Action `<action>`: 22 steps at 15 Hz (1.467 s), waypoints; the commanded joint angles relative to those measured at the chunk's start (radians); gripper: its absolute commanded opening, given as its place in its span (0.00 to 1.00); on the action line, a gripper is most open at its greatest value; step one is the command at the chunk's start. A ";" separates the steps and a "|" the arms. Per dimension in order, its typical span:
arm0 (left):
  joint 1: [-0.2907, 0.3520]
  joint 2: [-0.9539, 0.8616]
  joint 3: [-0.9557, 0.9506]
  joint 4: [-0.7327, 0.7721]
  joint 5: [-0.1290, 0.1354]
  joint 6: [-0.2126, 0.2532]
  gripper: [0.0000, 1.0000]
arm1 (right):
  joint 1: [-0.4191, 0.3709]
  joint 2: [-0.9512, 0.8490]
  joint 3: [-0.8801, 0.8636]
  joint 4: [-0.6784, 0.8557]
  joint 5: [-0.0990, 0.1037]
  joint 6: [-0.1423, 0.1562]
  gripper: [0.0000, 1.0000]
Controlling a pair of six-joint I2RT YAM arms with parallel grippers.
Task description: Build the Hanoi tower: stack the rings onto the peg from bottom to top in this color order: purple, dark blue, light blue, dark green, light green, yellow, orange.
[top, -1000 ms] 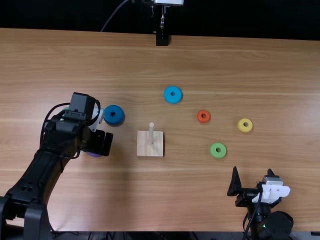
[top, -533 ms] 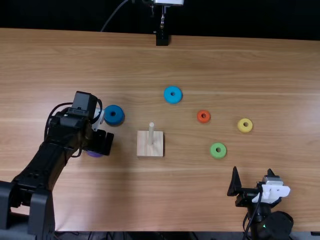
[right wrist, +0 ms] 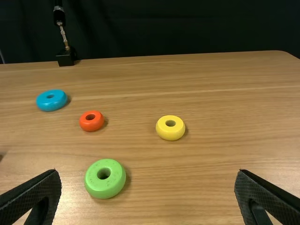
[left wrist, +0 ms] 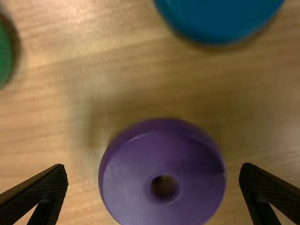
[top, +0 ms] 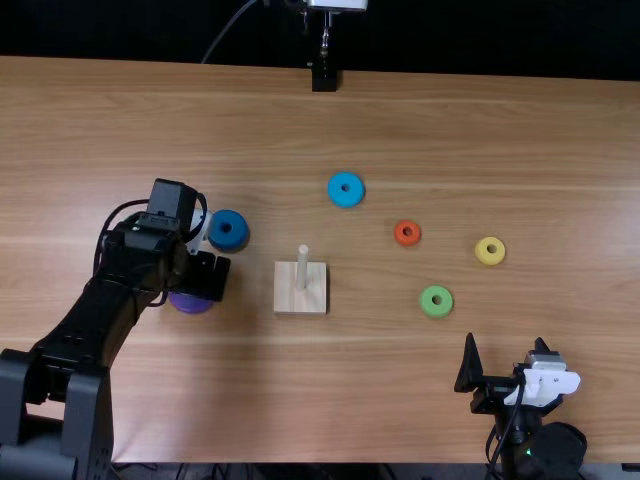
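L gripper (top: pixel 205 278) open nr shiny purple ring (left wrist: pixel 131 176) w/ sm. rnd ctr hole; R gripper (top: pixel 505 340) open.

The wooden table (top: pixel 380 400) bears the peg base (top: pixel 300 296); left, purple (left wrist: pixel 164 159), dark blue (top: pixel 229 241) and dark green (left wrist: pixel 3 58) rings; far, light blue (top: pixel 346 199); right, orange (right wrist: pixel 91 125), yellow (right wrist: pixel 170 133), light green (right wrist: pixel 105 189).

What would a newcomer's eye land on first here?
Probably the purple ring, large in the left wrist view and framed by the open fingers of the left tool. Next, the bare upright peg near the top view's middle, then the small, vivid orange ring and yellow ring off to its right.
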 commanded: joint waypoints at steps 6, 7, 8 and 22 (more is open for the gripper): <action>-0.015 0.030 0.021 0.000 0.012 0.012 1.00 | -0.016 -0.013 -0.076 -0.042 -0.003 -0.002 1.00; -0.015 0.035 0.018 -0.006 0.014 0.012 1.00 | -0.016 -0.013 -0.076 -0.040 -0.003 -0.002 1.00; -0.015 0.039 0.018 -0.009 0.014 0.012 1.00 | -0.016 -0.013 -0.076 -0.042 -0.003 -0.002 1.00; -0.015 0.042 -0.050 -0.039 0.014 0.012 1.00 | -0.016 -0.013 -0.076 -0.040 -0.003 -0.002 1.00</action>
